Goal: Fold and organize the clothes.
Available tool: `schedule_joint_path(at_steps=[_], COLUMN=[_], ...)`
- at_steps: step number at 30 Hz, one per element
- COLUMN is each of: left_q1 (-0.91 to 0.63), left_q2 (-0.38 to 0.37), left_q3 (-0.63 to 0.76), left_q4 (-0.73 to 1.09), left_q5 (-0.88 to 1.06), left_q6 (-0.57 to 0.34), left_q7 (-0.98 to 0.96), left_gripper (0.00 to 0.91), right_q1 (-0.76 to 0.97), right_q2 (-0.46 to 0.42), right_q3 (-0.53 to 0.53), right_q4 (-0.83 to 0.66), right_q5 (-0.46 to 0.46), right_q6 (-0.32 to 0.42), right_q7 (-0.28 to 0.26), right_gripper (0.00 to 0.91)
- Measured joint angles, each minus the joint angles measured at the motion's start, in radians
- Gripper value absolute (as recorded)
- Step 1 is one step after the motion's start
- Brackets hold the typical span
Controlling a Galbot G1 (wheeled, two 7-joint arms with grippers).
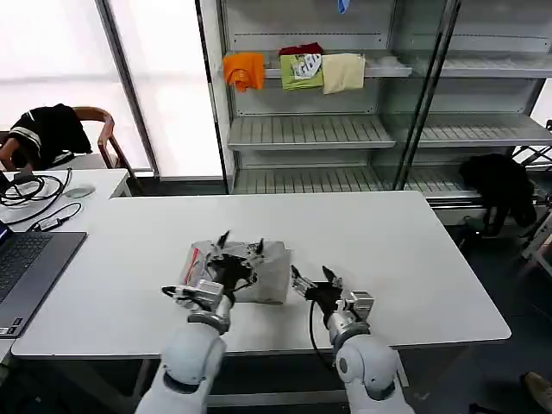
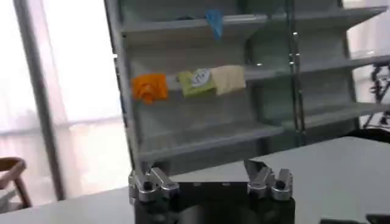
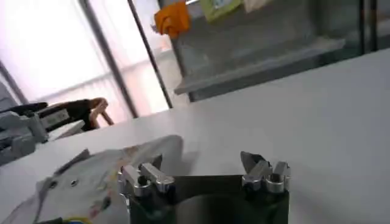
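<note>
A light grey shirt (image 1: 267,274) lies folded into a small bundle on the white table (image 1: 414,259), near the middle; a red-orange strip shows at its left side. My left gripper (image 1: 241,244) hovers open well above the bundle, fingers spread, holding nothing. To the right of the bundle my right gripper (image 1: 310,278) stands open over the bare tabletop. In the right wrist view the shirt (image 3: 109,176) shows a snap button and a coloured print beside that gripper (image 3: 204,161). The left wrist view shows the left gripper (image 2: 207,170) open, with the table beyond.
A laptop (image 1: 26,272) and cables (image 1: 34,190) sit on the left side table. Behind the table stands a metal shelf rack (image 1: 345,129) holding orange, green and cream folded items (image 1: 293,69). A chair with dark clothing (image 1: 52,129) is at far left, a black bundle (image 1: 500,185) at right.
</note>
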Motion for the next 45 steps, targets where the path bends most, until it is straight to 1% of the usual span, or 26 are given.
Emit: schedule_joint_path(at_steps=[1,2,3,4,11,21,27,32,38,43,44,45], left_q1=[0.006,0.013,0.019,0.026,0.064,0.082,0.094,0.109,0.132,0.138,0.138,0.138], left_q2=[0.014,0.028,0.040,0.051,0.087,0.096,0.094,0.101,0.106,0.099,0.097,0.095], left_q3=[-0.021,-0.045,-0.066,-0.089,-0.188,-0.242,-0.265,-0.285,-0.300,-0.297,-0.294,-0.292], left_q4=[-0.007,-0.014,-0.021,-0.029,-0.058,-0.060,-0.063,-0.066,-0.066,-0.062,-0.062,-0.062], left_q5=[-0.007,-0.016,-0.024,-0.032,-0.072,-0.091,-0.096,-0.099,-0.101,-0.096,-0.094,-0.092], left_q6=[-0.002,-0.004,-0.005,-0.007,-0.013,-0.012,-0.012,-0.016,-0.026,-0.028,-0.028,-0.028], left_q7=[0.001,0.002,0.004,0.005,0.007,0.008,0.006,0.002,0.004,0.008,0.010,0.010], left_gripper=[0.907,0.907,0.907,0.907,0.907,0.907,0.907,0.907,0.907,0.907,0.907,0.907], right_q1=[0.002,0.005,0.007,0.011,0.030,0.032,0.037,0.032,0.013,0.000,-0.003,-0.007], right_q2=[0.001,0.001,0.001,0.001,0.001,0.001,0.001,0.001,0.001,0.001,0.001,-0.001], right_q3=[-0.009,-0.019,-0.028,-0.036,-0.063,-0.066,-0.062,-0.046,-0.011,0.027,0.030,0.032], right_q4=[-0.010,-0.021,-0.030,-0.039,-0.078,-0.082,-0.079,-0.062,-0.023,-0.003,-0.001,0.001], right_q5=[0.012,0.025,0.036,0.048,0.113,0.192,0.218,0.243,0.295,0.317,0.317,0.315], right_q6=[-0.004,-0.008,-0.012,-0.015,-0.031,-0.041,-0.042,-0.046,-0.048,-0.049,-0.050,-0.049], right_q7=[0.000,0.000,0.001,0.004,0.023,0.028,0.032,0.053,0.097,0.113,0.114,0.115], right_gripper=[0.705,0.363,0.141,0.000,0.000,0.000,0.000,0.000,0.000,0.000,0.443,0.907])
